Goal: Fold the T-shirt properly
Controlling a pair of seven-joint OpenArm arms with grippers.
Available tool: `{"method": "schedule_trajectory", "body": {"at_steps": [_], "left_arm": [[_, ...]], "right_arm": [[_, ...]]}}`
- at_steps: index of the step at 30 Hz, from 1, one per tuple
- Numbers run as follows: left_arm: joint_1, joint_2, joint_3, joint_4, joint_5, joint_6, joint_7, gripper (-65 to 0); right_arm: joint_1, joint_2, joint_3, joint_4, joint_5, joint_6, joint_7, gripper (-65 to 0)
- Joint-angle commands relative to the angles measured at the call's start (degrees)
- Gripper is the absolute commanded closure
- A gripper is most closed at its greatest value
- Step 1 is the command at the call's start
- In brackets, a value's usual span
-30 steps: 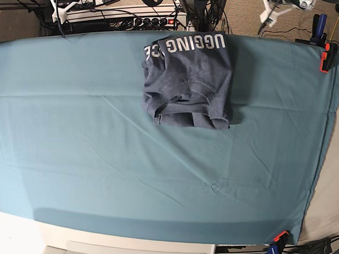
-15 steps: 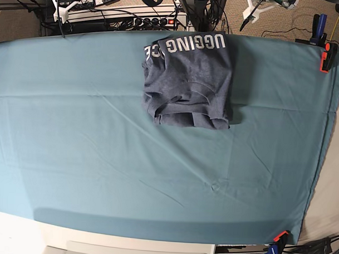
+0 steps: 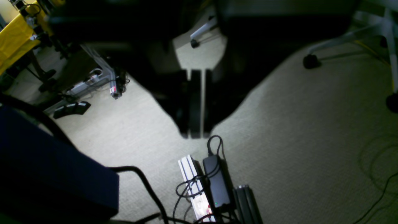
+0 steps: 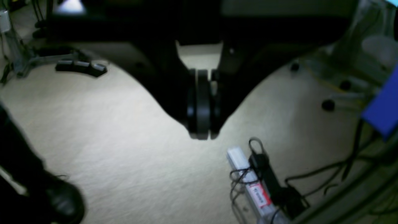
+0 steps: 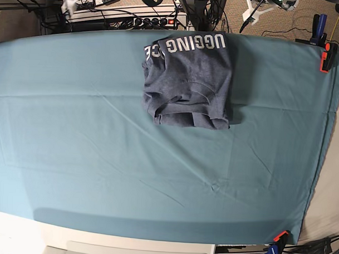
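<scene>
Teal cloth (image 5: pixel 101 158) covers the whole work table, drawn flat with faint creases and clipped at its right edge by an orange clamp (image 5: pixel 328 57) and near the front corner by a blue and orange one (image 5: pixel 274 249); beyond its far edge lies pale carpet (image 3: pixel 295 130) strewn with cables. Seen from its own wrist camera, the left gripper (image 3: pixel 196 135) has its dark fingers (image 3: pixel 183 124) pressed together with only a thin pale seam between them and nothing held, hanging over the carpet above a black power brick (image 3: pixel 216 182) and a white strip (image 3: pixel 191 174) tangled in wires. Likewise the right gripper (image 4: pixel 202 137) has its fingers (image 4: pixel 191 124) closed flat on each other and empty, above carpet with the same white strip (image 4: pixel 248 183) and black adapter (image 4: pixel 267 177) just beside it; that view is blurred. Well apart from both, the T-shirt (image 5: pixel 188 83) rests on the cloth at the far middle of the table, touching the far edge. It is folded into a compact, roughly squarish bundle of heathered slate-blue, with white block lettering reading upside down along its far border, part of it curling over the left corner, and a bunched, doubled hem along its near edge
</scene>
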Motion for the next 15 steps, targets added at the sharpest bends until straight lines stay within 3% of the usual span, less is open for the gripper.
{"method": "schedule_trajectory", "body": {"at_steps": [1,9,15], "left_arm": [[0.4,-0.5,-0.1,0.5,-0.2,-0.3,0.0,0.0],[0.4,-0.5,-0.1,0.5,-0.2,-0.3,-1.0,0.0],[0.4,-0.5,-0.1,0.6,-0.2,-0.3,-2.2,0.0]], "right_arm": [[0.3,0.5,-1.0,-1.3,0.0,0.1,0.9,0.0],[10.5,0.5,-11.7,-13.7,-5.0,0.2,4.2,0.0],[16.9,0.5,-15.3,-18.2,-6.4,0.2,8.1,0.0]]}}
